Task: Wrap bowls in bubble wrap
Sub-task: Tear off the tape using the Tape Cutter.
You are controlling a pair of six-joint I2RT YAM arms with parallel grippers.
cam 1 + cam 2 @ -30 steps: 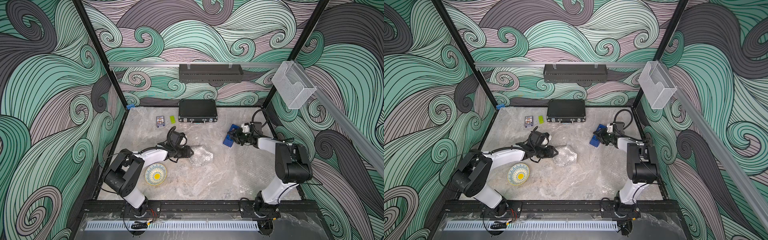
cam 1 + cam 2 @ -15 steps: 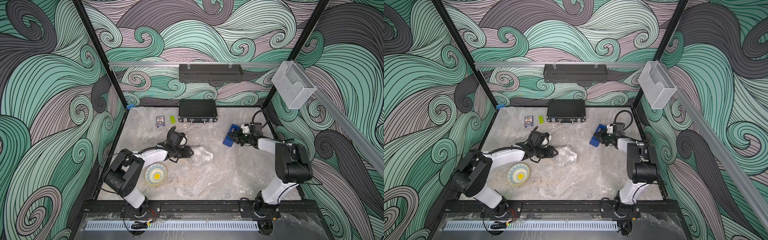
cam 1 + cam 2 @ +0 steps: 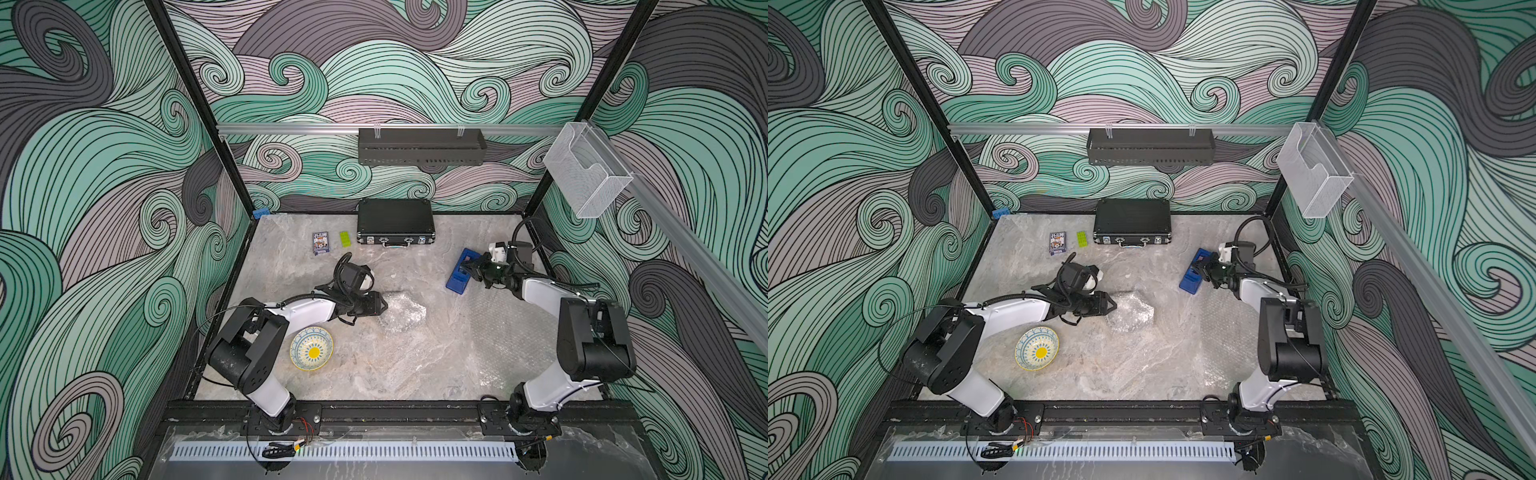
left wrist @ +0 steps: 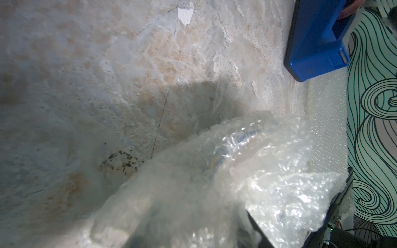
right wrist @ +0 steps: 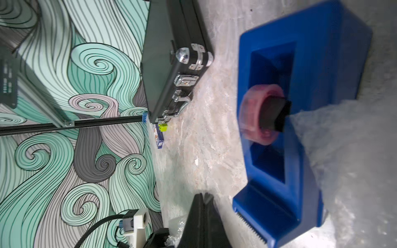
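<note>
A cream bowl with a yellow centre lies bare on the table by my left arm's base, also seen as the bowl. My left gripper grips the edge of a crumpled bubble wrap bundle. In the left wrist view the bubble wrap covers the jaws, and a blue rim shows faintly through it. A second, flat bubble wrap sheet lies on the right of the table. My right gripper is shut beside the blue tape dispenser, with nothing visible between its fingers.
A black case stands at the back wall. A card box and a green brick lie left of it. The tape dispenser holds a pink roll.
My right gripper's jaws have closed beside the tape dispenser. The left arm and the bundle have not moved.
</note>
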